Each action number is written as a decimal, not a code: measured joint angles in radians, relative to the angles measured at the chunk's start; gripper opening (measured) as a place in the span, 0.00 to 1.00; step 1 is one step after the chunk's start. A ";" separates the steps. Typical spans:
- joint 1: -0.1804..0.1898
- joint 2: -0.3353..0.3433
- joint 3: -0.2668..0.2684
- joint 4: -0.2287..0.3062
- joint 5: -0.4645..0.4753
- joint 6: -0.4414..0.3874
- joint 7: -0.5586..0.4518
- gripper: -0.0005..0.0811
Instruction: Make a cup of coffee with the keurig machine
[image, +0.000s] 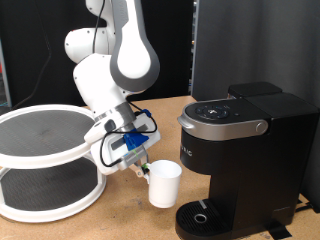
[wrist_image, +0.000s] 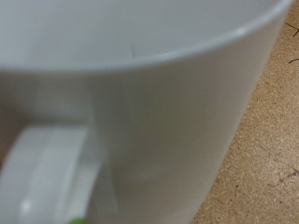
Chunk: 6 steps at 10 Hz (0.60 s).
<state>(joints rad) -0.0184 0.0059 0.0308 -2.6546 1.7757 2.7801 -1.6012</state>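
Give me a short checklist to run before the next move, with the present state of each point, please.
1. Cup upright on the table: ok.
2. Claw beside the cup's handle: ok.
3. Claw closed on the handle: cannot tell.
4. Keurig machine lid down: ok.
5. Drip base free for the cup: ok.
6. Cup empty inside: cannot tell.
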 joint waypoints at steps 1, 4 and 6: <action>0.000 0.011 0.007 0.011 0.005 0.003 0.000 0.09; 0.001 0.029 0.025 0.032 0.008 0.005 0.000 0.09; 0.001 0.029 0.038 0.037 0.007 0.001 0.003 0.09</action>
<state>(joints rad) -0.0174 0.0347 0.0691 -2.6173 1.7828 2.7806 -1.5983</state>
